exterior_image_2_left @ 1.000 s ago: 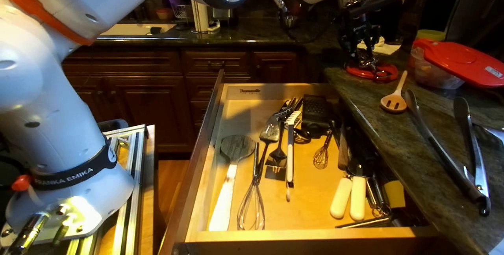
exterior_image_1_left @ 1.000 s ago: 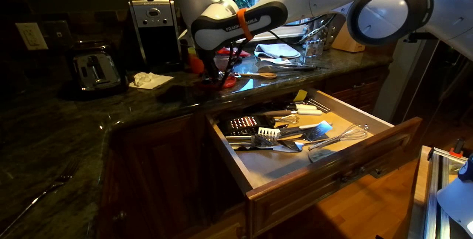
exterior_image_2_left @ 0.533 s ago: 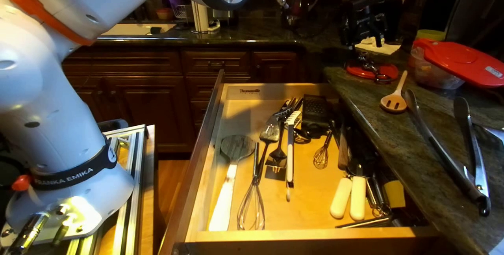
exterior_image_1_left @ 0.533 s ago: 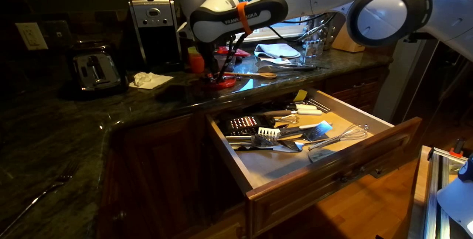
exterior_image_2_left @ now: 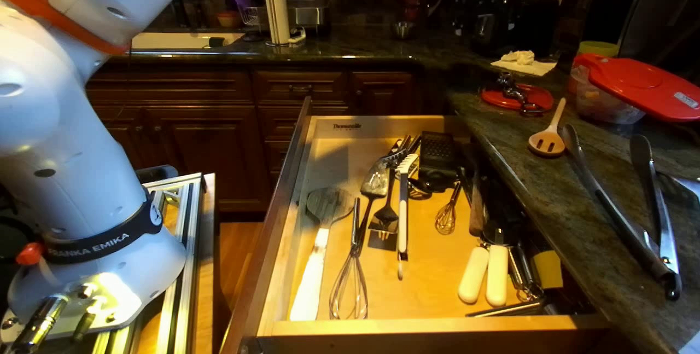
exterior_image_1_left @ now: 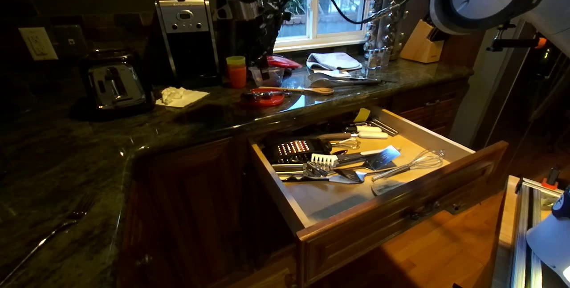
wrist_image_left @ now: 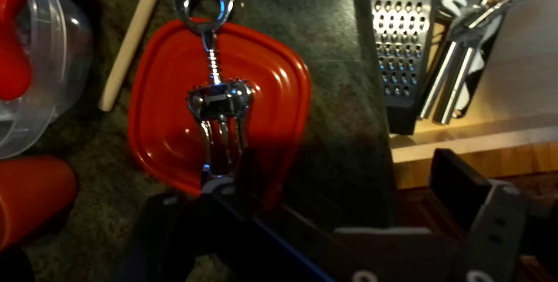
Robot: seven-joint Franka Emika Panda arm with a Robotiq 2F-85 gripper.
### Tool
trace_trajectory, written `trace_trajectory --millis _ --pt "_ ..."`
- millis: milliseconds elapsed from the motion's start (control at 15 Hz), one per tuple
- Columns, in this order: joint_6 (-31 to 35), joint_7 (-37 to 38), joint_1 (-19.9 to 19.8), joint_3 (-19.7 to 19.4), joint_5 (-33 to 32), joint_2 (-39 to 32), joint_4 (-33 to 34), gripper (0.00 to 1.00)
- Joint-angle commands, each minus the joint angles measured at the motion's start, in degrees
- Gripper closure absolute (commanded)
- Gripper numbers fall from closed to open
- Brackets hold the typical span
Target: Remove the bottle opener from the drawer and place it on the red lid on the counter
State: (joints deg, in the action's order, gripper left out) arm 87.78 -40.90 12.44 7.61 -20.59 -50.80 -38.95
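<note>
Jaws raised, bottle opener (wrist_image_left: 220, 100) on partly hidden lid (wrist_image_left: 277, 90)

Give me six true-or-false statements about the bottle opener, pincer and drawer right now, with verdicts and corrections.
1. The bottle opener lies on the red lid. True.
2. The pincer is open. True.
3. The pincer grips the bottle opener. False: the bottle opener lies free of it.
4. A grater lies in the drawer. True.
5. The red lid is in the drawer. False: it is on the counter.
6. The bottle opener fits wholly within the red lid. False: one end juts past its edge.
</note>
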Motion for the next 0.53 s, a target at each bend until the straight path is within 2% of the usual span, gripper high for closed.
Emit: trace_trajectory --millis 0,267,467 --pt "-0.31 8.99 -0.67 2.27 5.07 5.92 -5.96 0.0" --pt "7.89 21.95 -0.7 2.73 6.99 13.02 -16.31 0.0" --pt "10.45 28.93 -0.53 2.97 7.34 17.25 -23.28 0.0"
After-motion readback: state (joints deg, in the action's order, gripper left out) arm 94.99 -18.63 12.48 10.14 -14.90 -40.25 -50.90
